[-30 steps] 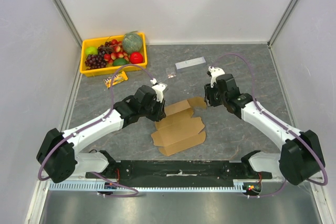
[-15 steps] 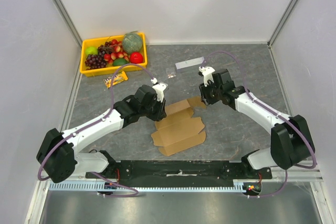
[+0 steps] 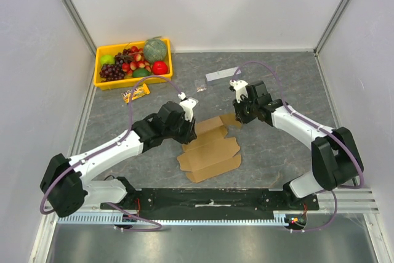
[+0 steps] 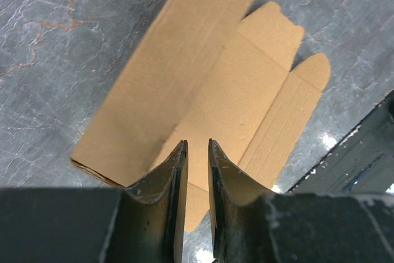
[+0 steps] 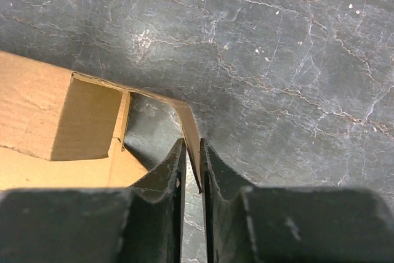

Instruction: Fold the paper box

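- Left arm: reaches from its base at 7 o'clock across the worktop (image 3: 289,78) toward the centre, forearm low, wrist over the 9 o'clock edge of the paper box (image 3: 209,152).
- Left pincer (image 3: 187,132): in the left wrist view (image 4: 197,146) it points down at the cardboard (image 4: 215,90), closed to a narrow slit. Nothing is seen between the fingers; card shows through the slit. Whether the tips press on the sheet cannot be told.
- Right arm: rises from 5 o'clock, elbow bent at the 3 o'clock side, forearm angled in toward the centre.
- Right pincer (image 3: 239,117): at the box's 1 o'clock corner. In the right wrist view (image 5: 192,146) the fingers are drawn close together on a thin flap edge, which runs up into the gap between them.
- Paper box: brown die-cut sheet, partly folded, lying just toward 6 o'clock of centre, between the two pincers. One side panel (image 5: 55,121) and the end flap at the right pincer stand raised; the remaining panels and rounded tabs lie flat.
- Yellow tray (image 3: 97,73): in the 10 o'clock corner, well apart from the box. It holds a green melon (image 3: 155,48), dark grapes (image 3: 112,71), a red fruit (image 3: 160,67), a green apple (image 3: 108,59) and small red pieces.
- Loose items: a snack packet (image 3: 136,92) just beside the tray's 5 o'clock corner; a small clear bag (image 3: 201,84) and a grey-white strip (image 3: 223,74) toward 12 o'clock.
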`<control>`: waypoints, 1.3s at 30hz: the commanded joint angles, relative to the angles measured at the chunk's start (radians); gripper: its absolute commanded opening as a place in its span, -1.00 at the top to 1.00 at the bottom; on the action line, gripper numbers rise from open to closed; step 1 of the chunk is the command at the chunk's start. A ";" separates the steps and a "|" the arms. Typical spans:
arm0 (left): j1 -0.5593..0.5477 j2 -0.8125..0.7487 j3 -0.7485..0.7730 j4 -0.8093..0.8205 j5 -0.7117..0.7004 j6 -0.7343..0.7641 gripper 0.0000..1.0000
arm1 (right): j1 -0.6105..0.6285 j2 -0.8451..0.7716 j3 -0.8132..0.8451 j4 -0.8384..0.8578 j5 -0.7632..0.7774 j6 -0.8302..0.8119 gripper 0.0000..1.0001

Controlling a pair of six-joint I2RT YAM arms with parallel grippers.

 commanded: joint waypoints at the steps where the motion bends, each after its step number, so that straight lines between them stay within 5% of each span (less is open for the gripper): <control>1: -0.070 -0.069 0.043 0.062 -0.033 -0.048 0.50 | -0.005 -0.036 0.027 0.005 -0.024 0.001 0.64; 5: -0.171 -0.033 0.039 0.163 -0.049 -0.086 0.50 | -0.003 -0.065 0.012 0.001 -0.020 0.003 0.76; 12: -0.278 0.275 0.159 0.246 -0.039 -0.131 0.54 | -0.005 -0.091 -0.004 0.001 -0.030 0.009 0.84; 19: -0.334 0.509 0.317 0.246 -0.158 -0.194 0.87 | -0.005 -0.102 -0.014 -0.001 -0.046 0.009 0.88; 39: -0.372 0.718 0.379 0.274 -0.534 -0.319 0.96 | -0.006 -0.128 -0.036 0.002 -0.087 0.033 0.92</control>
